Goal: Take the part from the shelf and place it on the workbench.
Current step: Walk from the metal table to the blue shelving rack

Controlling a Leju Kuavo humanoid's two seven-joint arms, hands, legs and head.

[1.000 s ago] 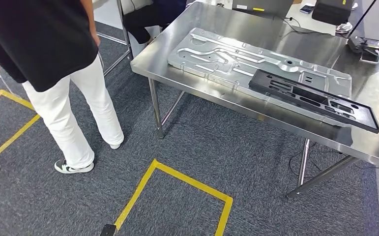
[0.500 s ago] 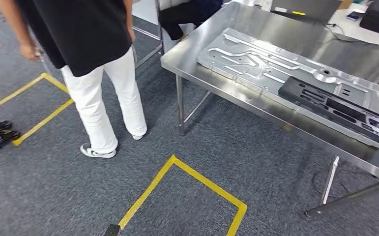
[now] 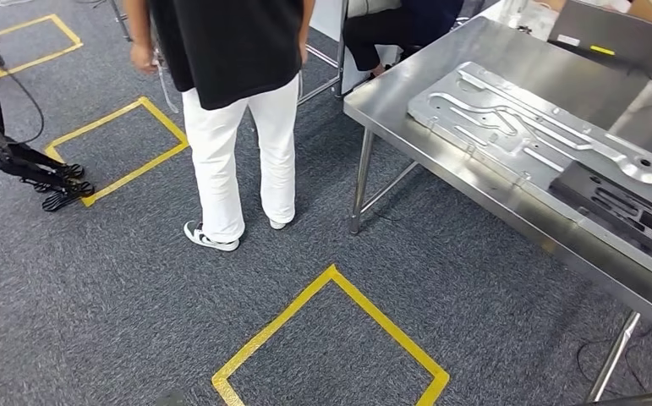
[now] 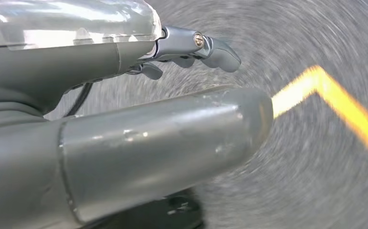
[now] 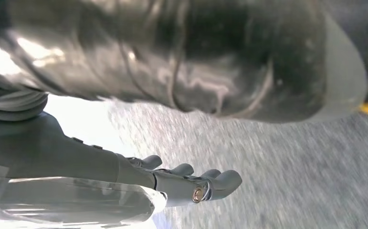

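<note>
The steel workbench (image 3: 474,51) stands at the right of the head view. A large silver stamped plate (image 3: 508,118) lies on it, and a long black slotted part (image 3: 627,207) rests on the plate's near right end. My left hand (image 4: 124,95) hangs over grey carpet with its fingers (image 4: 205,45) stretched out and nothing in it. My right hand (image 5: 139,183) also hangs low, its fingers (image 5: 210,181) straight and apart, holding nothing.
A person (image 3: 229,51) in a black shirt and white trousers stands close to the workbench's left corner. Someone sits behind it (image 3: 398,25). Another robot's dark legs (image 3: 18,156) are at the far left. Yellow tape squares (image 3: 331,338) mark the carpet.
The whole picture has swung: my view has turned left, so the workbench now sits further right, the standing person is central, and the other robot has come into view.
</note>
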